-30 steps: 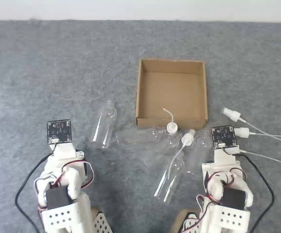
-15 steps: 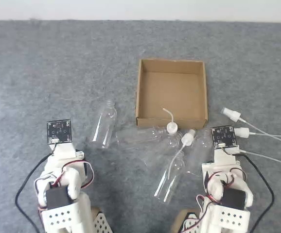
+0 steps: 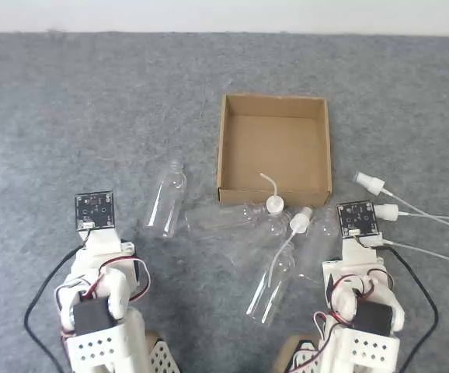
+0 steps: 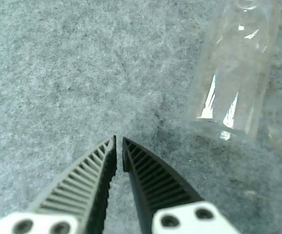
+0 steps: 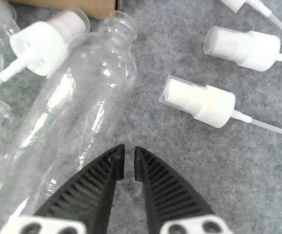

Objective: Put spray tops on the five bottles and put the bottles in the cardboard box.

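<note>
Closest in, a clear bottle [image 5: 77, 112] lies on its side just beside your right gripper [image 5: 129, 153], its open neck toward the box. I'd judge it the handiest first pick. Loose spray tops [image 3: 385, 211] lie at about four o'clock from the cardboard box [image 3: 273, 196], dip tubes trailing outward, near enough to pair with that bottle. Your left gripper [image 4: 119, 144] hangs over bare grey felt [image 4: 58, 73], and a lone bottle [image 3: 166, 200], also uncapped, lies near it at eight o'clock from the box. The other bottles [image 3: 275, 284] lie jumbled together at six o'clock from the box with two more tops [image 3: 300, 220] among them, one just beside the near wall. I can't tell whether either sits on a neck. No bottle is in the box, so the job looks unstarted. Both grippers have their jaws drawn together on nothing. Both arms sit folded low at the table's near edge, wrists aimed down at the felt. The left arm [image 3: 100, 299] is between seven and eight o'clock from the box and the right arm [image 3: 360, 299] at five.
</note>
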